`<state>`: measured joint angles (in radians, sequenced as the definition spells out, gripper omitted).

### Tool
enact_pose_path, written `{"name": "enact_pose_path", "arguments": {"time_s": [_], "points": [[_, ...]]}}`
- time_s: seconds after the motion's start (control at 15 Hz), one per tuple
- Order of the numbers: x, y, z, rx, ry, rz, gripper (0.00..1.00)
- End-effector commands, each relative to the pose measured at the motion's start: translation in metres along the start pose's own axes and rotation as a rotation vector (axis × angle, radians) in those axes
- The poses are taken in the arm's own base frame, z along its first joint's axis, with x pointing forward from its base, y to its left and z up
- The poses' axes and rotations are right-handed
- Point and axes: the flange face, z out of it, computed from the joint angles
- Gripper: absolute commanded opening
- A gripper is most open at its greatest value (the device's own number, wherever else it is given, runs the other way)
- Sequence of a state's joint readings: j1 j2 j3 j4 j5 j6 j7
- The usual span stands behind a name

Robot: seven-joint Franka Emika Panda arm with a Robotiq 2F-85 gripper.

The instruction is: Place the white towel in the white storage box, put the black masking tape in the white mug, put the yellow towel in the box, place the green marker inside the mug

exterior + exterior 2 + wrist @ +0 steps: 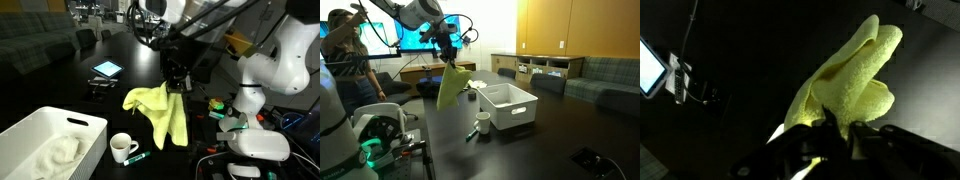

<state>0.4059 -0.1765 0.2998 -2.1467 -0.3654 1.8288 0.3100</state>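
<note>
My gripper (177, 80) is shut on the top of the yellow towel (160, 110) and holds it hanging in the air above the dark table; it shows in both exterior views (451, 86) and in the wrist view (850, 85). The white storage box (85, 135) stands at the front left with the white towel (52, 155) inside it; the box also shows in an exterior view (510, 105). The white mug (122, 147) stands beside the box, and the green marker (139, 157) lies on the table next to it. The black masking tape lies beside the box.
A tablet (107, 69) and a small dark object (100, 84) lie further back on the table. The robot base and cables (250, 140) crowd one side. A person (345, 60) stands behind in an exterior view.
</note>
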Motion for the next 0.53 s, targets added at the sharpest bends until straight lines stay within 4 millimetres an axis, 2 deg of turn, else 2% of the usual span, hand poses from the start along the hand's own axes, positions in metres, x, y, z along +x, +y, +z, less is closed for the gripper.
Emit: {"name": "enact_pose_path", "arguments": {"time_s": [0.0,0.27,0.47], "points": [[0.001,0.020,-0.038,-0.021,-0.011,0.042,0.08],[0.025,0.042,-0.063,-0.026,-0.029,0.101,0.08],[0.054,0.064,-0.071,-0.020,-0.030,0.112,0.08]]}}
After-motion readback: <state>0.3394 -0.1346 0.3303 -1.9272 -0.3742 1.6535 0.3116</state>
